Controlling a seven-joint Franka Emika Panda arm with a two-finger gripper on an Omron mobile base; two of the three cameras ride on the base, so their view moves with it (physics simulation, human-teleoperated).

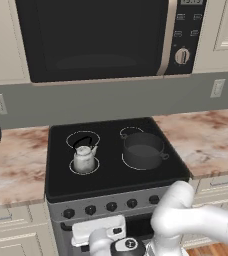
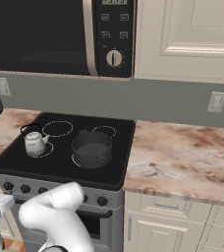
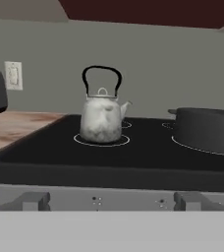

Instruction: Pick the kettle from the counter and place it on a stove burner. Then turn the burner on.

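The kettle (image 1: 84,159) (image 2: 35,142) (image 3: 102,118) stands upright inside the front-left burner (image 1: 84,166) (image 2: 39,150) (image 3: 101,140) ring, spout toward the pot (image 1: 143,149) (image 2: 92,148) (image 3: 207,129), with a strip of bare black glass between the two and more between kettle and the cooktop's (image 1: 116,175) (image 2: 60,165) (image 3: 109,157) front edge. The bench (image 1: 206,140) (image 2: 182,152) (image 3: 15,125) runs on both sides. The hand hangs low before the knobs (image 1: 111,206) (image 2: 101,201) (image 3: 33,201); I cannot tell how the fingers stand.

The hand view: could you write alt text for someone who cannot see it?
A small squat silver-grey metal kettle with a thin black arched handle stands inside a white burner ring on the black glass cooktop. A wide dark grey pot sits to its right.
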